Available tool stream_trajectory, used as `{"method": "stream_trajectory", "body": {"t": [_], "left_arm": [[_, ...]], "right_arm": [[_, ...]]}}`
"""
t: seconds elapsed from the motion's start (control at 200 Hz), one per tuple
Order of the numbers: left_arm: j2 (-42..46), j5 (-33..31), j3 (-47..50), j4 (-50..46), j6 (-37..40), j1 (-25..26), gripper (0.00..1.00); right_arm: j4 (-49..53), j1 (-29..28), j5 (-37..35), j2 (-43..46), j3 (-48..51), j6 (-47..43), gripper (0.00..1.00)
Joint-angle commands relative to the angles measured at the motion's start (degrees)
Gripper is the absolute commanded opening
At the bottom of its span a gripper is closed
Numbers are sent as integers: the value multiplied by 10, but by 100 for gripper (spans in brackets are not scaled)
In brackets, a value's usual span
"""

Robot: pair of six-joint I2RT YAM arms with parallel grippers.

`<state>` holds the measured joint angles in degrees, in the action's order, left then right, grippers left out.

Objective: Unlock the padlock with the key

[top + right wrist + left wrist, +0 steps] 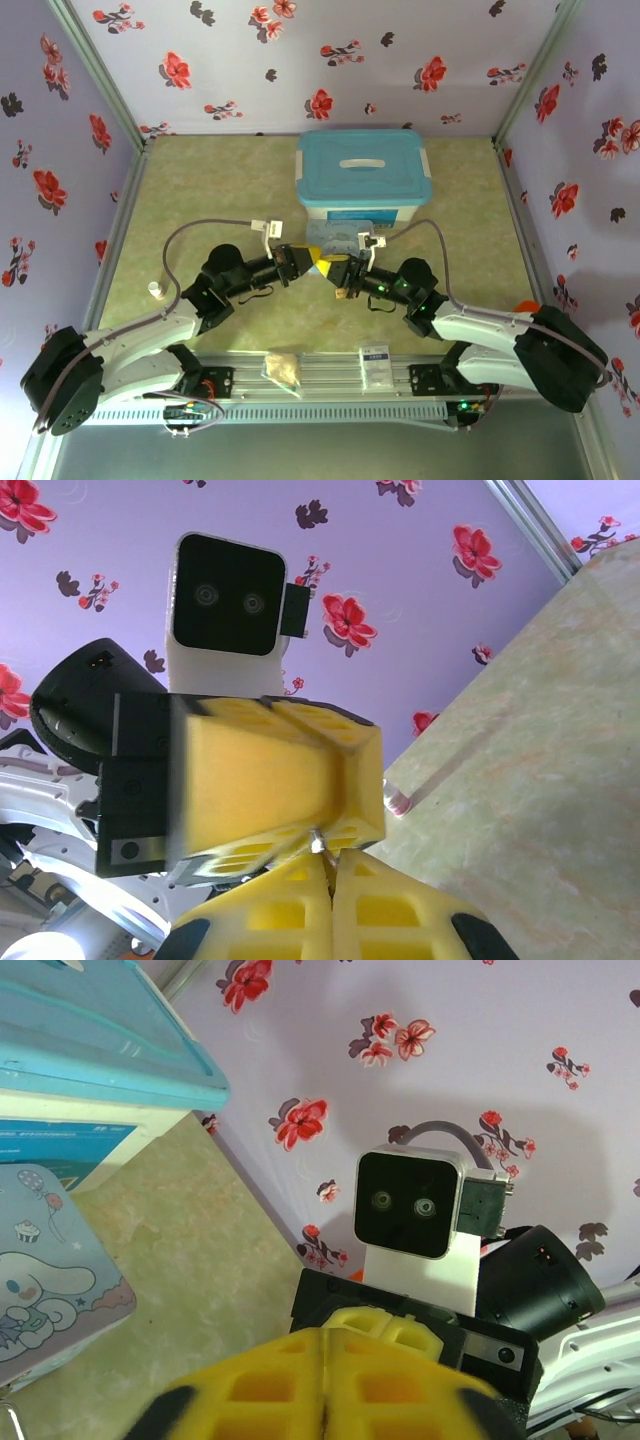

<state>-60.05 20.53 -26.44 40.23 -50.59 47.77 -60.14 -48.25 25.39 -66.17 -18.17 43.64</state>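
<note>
Two hands meet tip to tip near the middle of the desk (200, 200), just in front of the blue-lidded storage box (365, 165).

- **Left edge:** a small white cylinder (156, 290) stands well apart from the work.
- **Left of centre:** the left hand (310, 262) has its yellow fingers together along a thin seam. Nothing can be seen between them.
- **Right of centre:** the right hand (337, 271) is pressed shut. A silvery tip (318, 840) pokes out at its finger ends; key or shackle, cannot tell.
- **Task thing:** the padlock (343, 292) is probably the brass speck just on the near side of the right hand. It is too small to read as locked or open.

Progress, as a judgement: pick-up looks done and passing the key from the left hand to the right is under way. Mating key to lock, the turn and the shackle release are left.

Room: the box and the cartoon tin (40, 1270) sit close behind the hands. Open desk lies on both sides, out to the right edge.
</note>
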Motion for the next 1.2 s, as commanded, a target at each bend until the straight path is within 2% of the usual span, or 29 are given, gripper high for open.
{"method": "stream_trajectory", "body": {"t": [0.0,0.055,0.12,0.16,0.23,0.34,0.415,0.595,0.73,0.855,1.04,1.195], "left_arm": [[11,-46,0,0,-2,0,46],[20,-80,5,-21,-6,0,48],[29,-119,10,-54,-9,2,59],[33,-140,6,-95,-11,2,62],[34,-182,-7,-174,-11,11,62],[2,-241,-46,-288,-6,50,64],[-43,-250,-65,-310,-6,79,64],[-172,-287,-124,-348,-6,149,59],[-266,-268,-163,-343,-8,162,65],[-321,-284,-191,-354,9,160,67],[-380,-274,-219,-356,-4,150,65],[-419,-235,-219,-293,-21,142,59]], "right_arm": [[10,5,-9,8,6,-2,0],[62,11,-24,19,2,-7,0],[158,22,-55,41,-6,-23,0],[242,32,-74,57,-18,-39,0],[354,53,-79,69,-38,-60,0],[441,85,-82,87,-40,-66,0],[499,104,-96,107,-40,-69,0],[655,134,-184,157,-49,-85,0],[669,134,-192,178,-36,-92,0],[662,135,-185,193,-24,-86,0],[665,135,-181,216,-11,-86,0],[670,134,-190,232,2,-80,0]]}}
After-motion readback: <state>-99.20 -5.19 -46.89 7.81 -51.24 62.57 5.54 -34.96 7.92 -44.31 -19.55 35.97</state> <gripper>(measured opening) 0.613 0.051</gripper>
